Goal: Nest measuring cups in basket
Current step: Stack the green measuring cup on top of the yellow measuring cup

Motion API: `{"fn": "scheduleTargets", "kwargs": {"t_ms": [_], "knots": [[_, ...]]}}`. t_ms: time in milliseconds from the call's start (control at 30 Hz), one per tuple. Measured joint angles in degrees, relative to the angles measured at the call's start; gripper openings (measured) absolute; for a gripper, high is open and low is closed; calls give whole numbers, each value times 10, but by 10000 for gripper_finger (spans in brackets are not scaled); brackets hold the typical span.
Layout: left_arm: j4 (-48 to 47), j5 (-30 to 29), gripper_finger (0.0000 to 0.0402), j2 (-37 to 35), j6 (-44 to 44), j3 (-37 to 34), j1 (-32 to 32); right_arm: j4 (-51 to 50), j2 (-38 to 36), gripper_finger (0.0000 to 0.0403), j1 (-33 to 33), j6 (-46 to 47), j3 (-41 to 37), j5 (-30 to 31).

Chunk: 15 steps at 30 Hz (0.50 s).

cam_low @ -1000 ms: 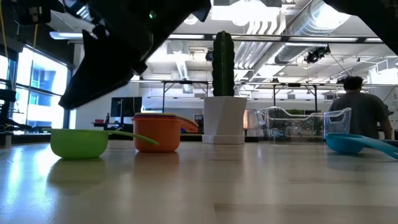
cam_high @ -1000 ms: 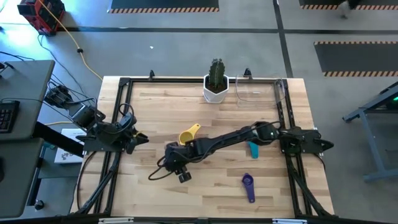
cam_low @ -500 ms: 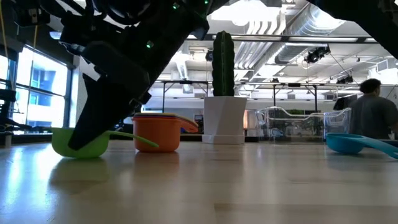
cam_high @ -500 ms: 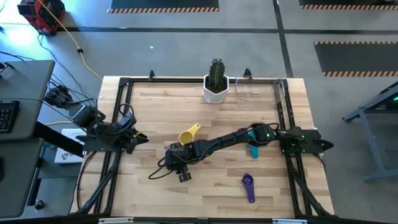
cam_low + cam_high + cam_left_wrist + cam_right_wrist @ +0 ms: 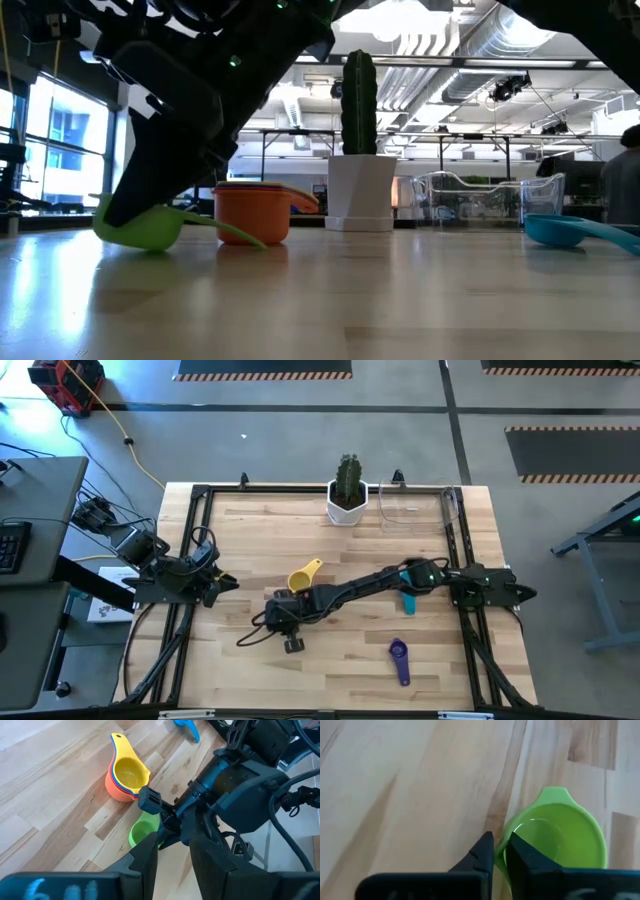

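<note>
the right gripper (image 5: 499, 851) is pinched shut on the rim of the green cup (image 5: 140, 225), just beside the orange-red stack (image 5: 252, 212). half a second ago the cup sat level on the tabletop (image 5: 400, 290); now it is tipped, bowl raised and handle tip low, so the lift has begun. the stack, yellow cup (image 5: 303, 576) on top, has not moved. the basket (image 5: 488, 200) stands beside the cactus pot (image 5: 359, 190), well apart from the stack. the teal cup (image 5: 575, 230) and purple cup (image 5: 400, 660) remain loose. the left gripper (image 5: 222, 584) waits at the tabletop edge, on the far side of the stack from the basket, fingers narrowly parted.
</note>
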Motion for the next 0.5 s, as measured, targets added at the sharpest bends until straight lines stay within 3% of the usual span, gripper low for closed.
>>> {"fn": "scheduleTargets", "kwargs": {"t_ms": [133, 267, 500], "knots": [[0, 0, 104, 0, 0, 0, 0, -1, -1, 24, 8, 25, 0, -1], [0, 0, 104, 0, 0, 0, 0, -22, -2, 9, 18, 30, 19, -1], [-5, 0, 104, 0, 0, 0, 0, -95, -4, 8, 30, -3, 80, 53]]}}
